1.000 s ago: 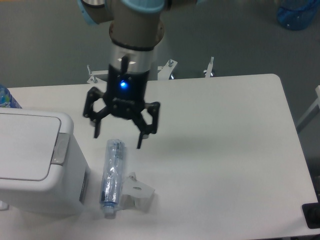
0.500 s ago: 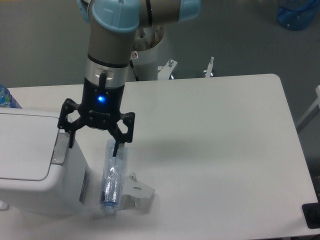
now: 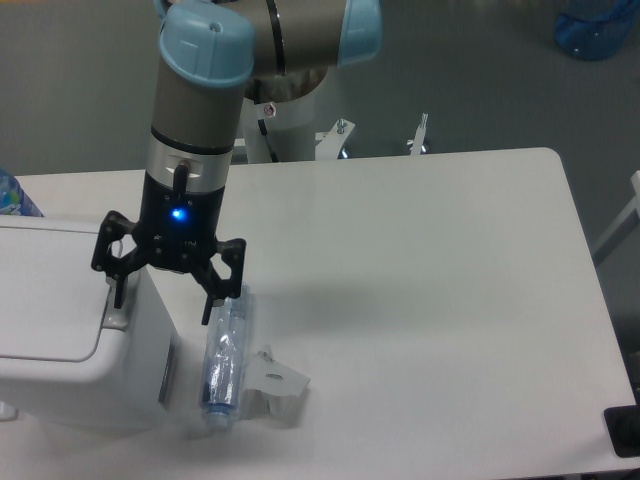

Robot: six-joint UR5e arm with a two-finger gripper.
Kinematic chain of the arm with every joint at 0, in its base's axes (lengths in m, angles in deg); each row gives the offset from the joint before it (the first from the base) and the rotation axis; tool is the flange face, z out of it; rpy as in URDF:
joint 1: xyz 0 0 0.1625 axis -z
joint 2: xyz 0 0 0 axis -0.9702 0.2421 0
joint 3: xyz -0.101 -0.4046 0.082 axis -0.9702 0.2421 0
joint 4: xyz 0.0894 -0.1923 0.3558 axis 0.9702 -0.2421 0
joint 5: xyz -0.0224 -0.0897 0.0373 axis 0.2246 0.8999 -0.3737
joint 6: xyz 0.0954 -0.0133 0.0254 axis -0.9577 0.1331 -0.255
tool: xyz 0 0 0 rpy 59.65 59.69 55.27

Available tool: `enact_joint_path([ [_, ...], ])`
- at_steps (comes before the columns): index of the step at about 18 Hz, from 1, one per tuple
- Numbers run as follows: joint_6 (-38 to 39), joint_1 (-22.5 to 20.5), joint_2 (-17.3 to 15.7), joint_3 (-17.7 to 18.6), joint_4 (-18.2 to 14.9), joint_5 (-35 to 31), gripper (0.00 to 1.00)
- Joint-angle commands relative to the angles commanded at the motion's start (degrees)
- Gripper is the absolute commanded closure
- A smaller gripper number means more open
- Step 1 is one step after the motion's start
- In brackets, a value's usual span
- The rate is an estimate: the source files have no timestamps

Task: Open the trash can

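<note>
The trash can [image 3: 60, 320] is a large white box-shaped bin at the left edge of the table, its flat lid down. Its grey push tab [image 3: 116, 315] lies on the right side of the top. My gripper [image 3: 163, 312] is open and empty, its black fingers pointing down. The left fingertip hangs over the grey tab and the right fingertip over the far end of the bottle. A clear crushed plastic bottle [image 3: 224, 362] lies on the table just right of the bin.
A small white bracket [image 3: 275, 385] lies right of the bottle. A blue bottle [image 3: 12, 195] peeks in at the far left edge. Metal clamps [image 3: 420, 135] stand at the table's back edge. The table's right edge is near x 600.
My gripper has moved left and slightly down, from over the table right of the bin to straddling the bin's right edge. It has stayed open. The bin and bottle have not moved.
</note>
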Motion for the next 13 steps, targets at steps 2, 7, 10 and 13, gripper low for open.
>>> enact_joint_path([
  [2,0.0,0.0,0.26,0.0,0.0,0.0,0.0],
  [7,0.0,0.0,0.7,0.09,0.0,-0.18,0.0],
  [10,-0.09,0.0,0.79,0.09,0.0,-0.18,0.0],
  [13,0.0,0.0,1.05,0.0,0.0,-0.18,0.0],
])
